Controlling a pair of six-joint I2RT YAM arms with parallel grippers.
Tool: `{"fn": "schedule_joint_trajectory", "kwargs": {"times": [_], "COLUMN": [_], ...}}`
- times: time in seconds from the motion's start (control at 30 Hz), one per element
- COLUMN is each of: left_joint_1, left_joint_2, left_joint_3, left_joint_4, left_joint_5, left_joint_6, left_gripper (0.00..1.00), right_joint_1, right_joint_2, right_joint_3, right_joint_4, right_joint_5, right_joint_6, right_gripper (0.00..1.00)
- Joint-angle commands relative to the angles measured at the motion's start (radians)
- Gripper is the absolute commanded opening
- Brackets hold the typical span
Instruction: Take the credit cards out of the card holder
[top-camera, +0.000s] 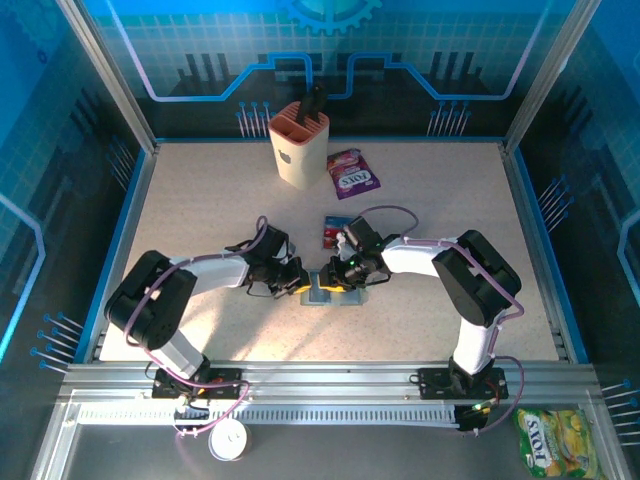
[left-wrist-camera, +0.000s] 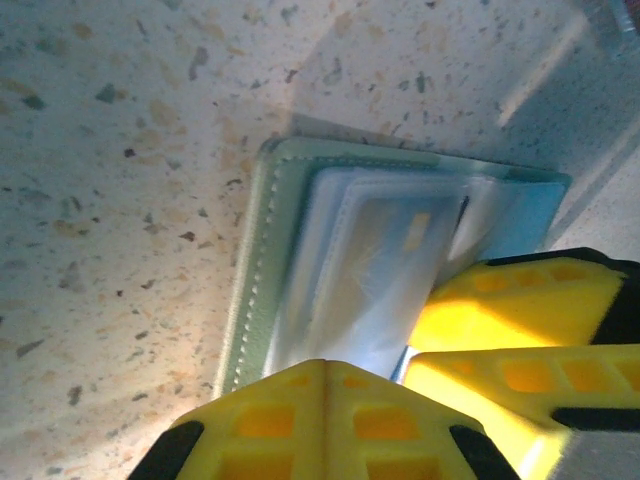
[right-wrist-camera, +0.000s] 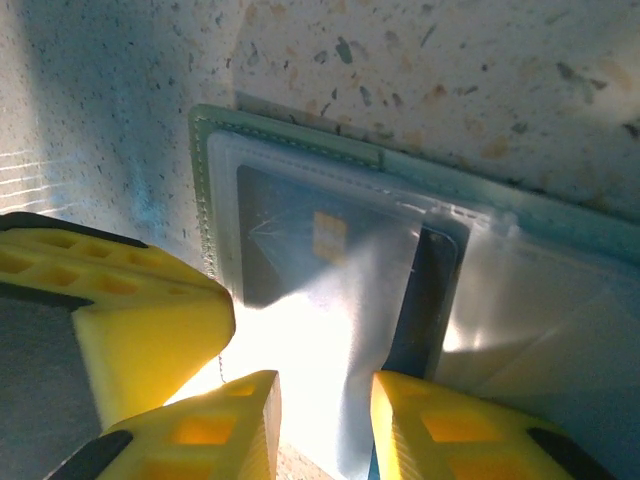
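Card holder (top-camera: 330, 297): one, lying open and flat on the counter (top-camera: 200, 200), near the middle and towards the near edge, between the two arms. In the top view its long axis runs left to right. The stitched green edge (left-wrist-camera: 250, 250) is on the left arm's side, and the clear sleeves face up (right-wrist-camera: 300, 140).

Credit cards counted: one that can be told.
- Sleeved credit card (right-wrist-camera: 290, 240): dark, gold chip uppermost, flat inside a clear sleeve (left-wrist-camera: 400, 250). Glare hides its near edge. A dark strip beside it may be another card; this cannot be told.
- Small packet, not a credit card (top-camera: 335, 232): blue and red, flat on the counter just beyond the holder, clear of it. Its long axis points roughly away from the arms.

Left pincer (top-camera: 303, 283): fingers closed together at the holder's left end, tips against the sleeve stack (left-wrist-camera: 400, 365). Whether a sleeve is nipped cannot be told.

Right pincer (top-camera: 340, 275): fingers narrowly parted over the sleeves, with a sleeve flap running into the gap (right-wrist-camera: 325, 400). Whether it has a grip cannot be told.

Other items: one beige slotted cup (top-camera: 298, 145) at the far edge, one purple candy packet (top-camera: 352, 172) just right of it, and one yellow-green packet (top-camera: 555, 440) off the counter at the near right.
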Motion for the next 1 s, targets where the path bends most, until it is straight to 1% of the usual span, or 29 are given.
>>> {"fn": "schedule_joint_trajectory", "kwargs": {"times": [0.0,0.53,0.8,0.97], "left_joint_1": [0.003,0.002,0.001,-0.013], "left_joint_2": [0.026,0.001,-0.043,-0.019], "left_joint_3": [0.002,0.039,0.078,0.100], "left_joint_4": [-0.056,-0.105,-0.106,-0.101], "left_joint_5": [-0.016,-0.026,0.002,0.017], "left_joint_6": [0.038,0.068,0.057,0.060], "left_gripper": [0.05,0.04,0.05,0.04], "right_joint_1": [0.011,0.011,0.011,0.008], "right_joint_2": [0.002,-0.058,-0.096,-0.097], "right_joint_3": [0.015,0.055,0.045,0.042], "right_joint_4": [-0.088,-0.194,-0.168,-0.168], "right_joint_5": [0.073,0.125,0.111,0.112], "right_joint_6": [-0.024,-0.066,-0.057,-0.058], "right_gripper": [0.32,0.33,0.34,0.34]}}
